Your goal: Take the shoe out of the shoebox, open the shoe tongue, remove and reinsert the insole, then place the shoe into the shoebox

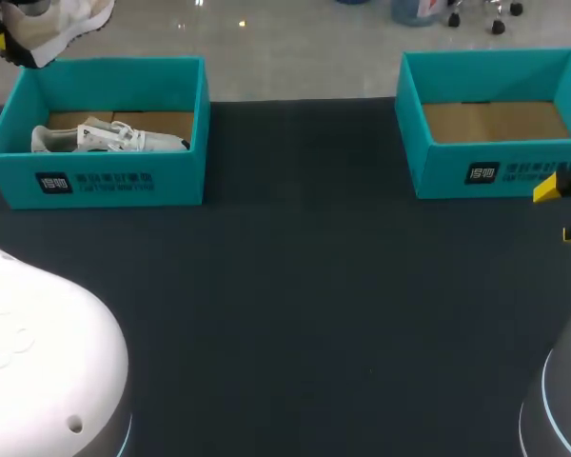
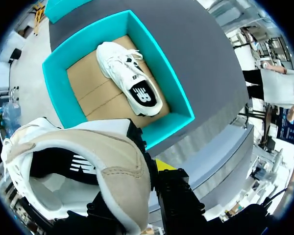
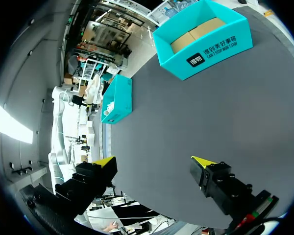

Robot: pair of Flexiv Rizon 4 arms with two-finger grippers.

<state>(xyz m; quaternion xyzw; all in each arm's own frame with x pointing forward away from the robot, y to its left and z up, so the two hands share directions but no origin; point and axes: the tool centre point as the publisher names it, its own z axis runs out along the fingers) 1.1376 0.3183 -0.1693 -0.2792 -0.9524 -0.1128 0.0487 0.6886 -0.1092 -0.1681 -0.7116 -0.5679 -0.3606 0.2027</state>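
Observation:
A beige and white shoe (image 1: 55, 25) hangs in the air above the back left corner of the left teal shoebox (image 1: 105, 183), with my left gripper (image 1: 2, 40) shut on it. In the left wrist view the gripper (image 2: 137, 172) holds this shoe (image 2: 88, 169) by its heel collar, one yellow tip showing beside it. A second, white shoe (image 1: 109, 139) stands on its sole inside that box (image 2: 169, 125), far below the gripper. My right gripper (image 1: 566, 209) stands open above the table's right edge, with nothing between its fingers (image 3: 104, 162).
A second teal shoebox (image 1: 495, 171) stands at the back right with only its cardboard floor showing; in the right wrist view this box (image 3: 206, 46) lies well ahead of the gripper. The dark table (image 1: 305, 305) stretches between and in front of the boxes.

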